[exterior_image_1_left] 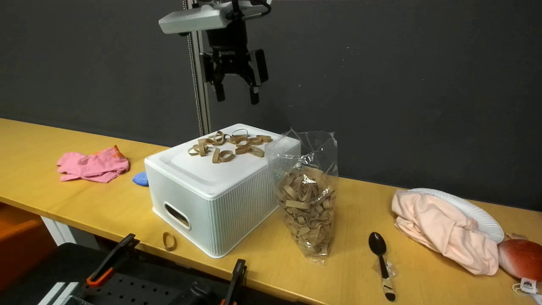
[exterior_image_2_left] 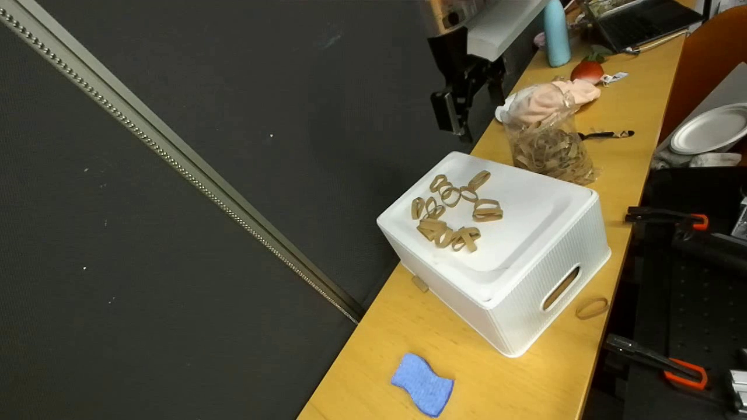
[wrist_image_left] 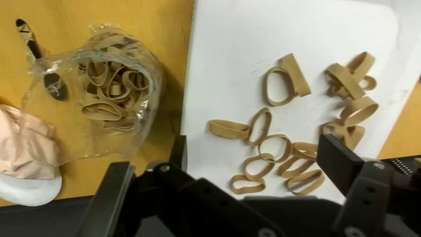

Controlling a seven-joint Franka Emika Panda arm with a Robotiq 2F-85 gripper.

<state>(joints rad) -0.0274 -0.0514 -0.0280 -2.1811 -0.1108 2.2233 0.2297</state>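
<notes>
Tan rubber bands [exterior_image_1_left: 242, 149] lie loose, some overlapping, on the white box [exterior_image_1_left: 250, 209] beneath my tool [exterior_image_1_left: 237, 97], which hangs empty and spread wide. Crossed ones could snag together if pinched where they overlap; the open bag [exterior_image_1_left: 322, 147] just beside could spill if nudged.

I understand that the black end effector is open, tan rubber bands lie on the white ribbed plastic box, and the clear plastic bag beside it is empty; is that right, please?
Only the last part is wrong: the clear plastic bag is not empty, since the wrist view shows many tan rubber bands inside it.
</notes>
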